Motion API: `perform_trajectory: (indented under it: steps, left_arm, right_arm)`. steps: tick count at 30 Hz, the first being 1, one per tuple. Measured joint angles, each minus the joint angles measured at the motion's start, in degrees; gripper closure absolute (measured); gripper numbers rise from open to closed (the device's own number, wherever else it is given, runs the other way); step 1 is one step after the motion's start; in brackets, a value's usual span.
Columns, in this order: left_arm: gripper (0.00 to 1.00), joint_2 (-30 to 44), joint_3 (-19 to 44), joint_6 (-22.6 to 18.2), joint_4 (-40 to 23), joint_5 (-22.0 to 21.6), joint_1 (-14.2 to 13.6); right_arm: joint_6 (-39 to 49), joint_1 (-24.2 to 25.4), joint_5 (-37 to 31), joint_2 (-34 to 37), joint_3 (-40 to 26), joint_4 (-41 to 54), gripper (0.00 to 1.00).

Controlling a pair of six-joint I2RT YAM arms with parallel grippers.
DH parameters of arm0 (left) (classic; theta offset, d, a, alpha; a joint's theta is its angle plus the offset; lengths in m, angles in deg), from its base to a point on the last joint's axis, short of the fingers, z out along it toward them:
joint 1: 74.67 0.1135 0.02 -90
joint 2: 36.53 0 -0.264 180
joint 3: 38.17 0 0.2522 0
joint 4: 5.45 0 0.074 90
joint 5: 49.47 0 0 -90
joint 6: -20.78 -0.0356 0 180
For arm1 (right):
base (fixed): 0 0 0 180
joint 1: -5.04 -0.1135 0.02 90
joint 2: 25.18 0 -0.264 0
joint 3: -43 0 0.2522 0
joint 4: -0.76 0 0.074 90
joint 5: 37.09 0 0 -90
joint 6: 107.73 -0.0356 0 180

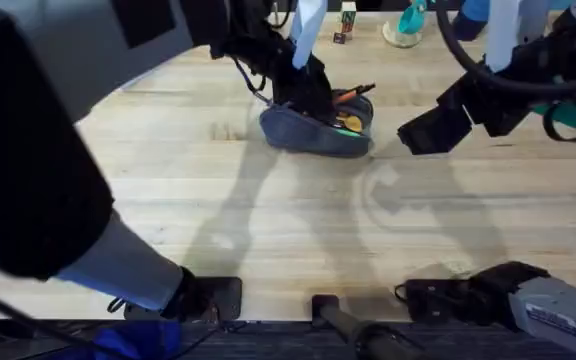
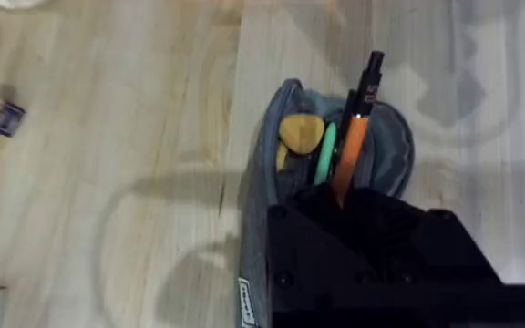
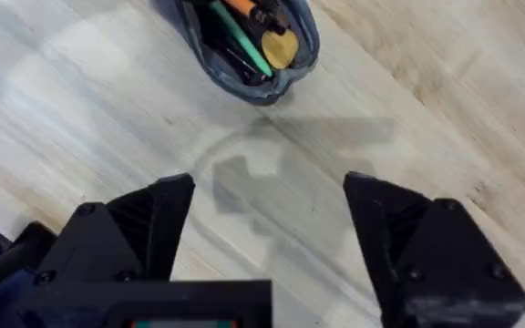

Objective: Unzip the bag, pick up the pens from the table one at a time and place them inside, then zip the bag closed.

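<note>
Just above the middle of the overhead frame, the bag lies on the table with its mouth gaping. The green pen lies down in the opening beside a yellow object, while the orange pen slants out of it, its dark tip poking past the rim. The left gripper is down at the bag's upper-left end; whether its fingers are closed on anything I cannot tell, since the wrist housing hides them. The right gripper, at the right of the overhead frame, hangs over bare wood just beside the bag, fingers spread wide and holding nothing.

To my eye the packing is nearly done and the zip comes next. That orange pen would likely foul the zipper, so it should be nudged fully inside first. Then one gripper should pin the fabric while the other draws the pull along the track, slowly, so the pouch does not drag across the wood.
</note>
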Motion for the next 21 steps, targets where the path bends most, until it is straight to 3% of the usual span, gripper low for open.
perform_trajectory:
  steps: [21]
  left_arm:
    - [0.961,3.05,0.00,-0.04,-1.14,-2.51,-0.02]
  right_arm:
    - [0.00,0.00,0.00,0.00,0.00,-0.26,0.005]
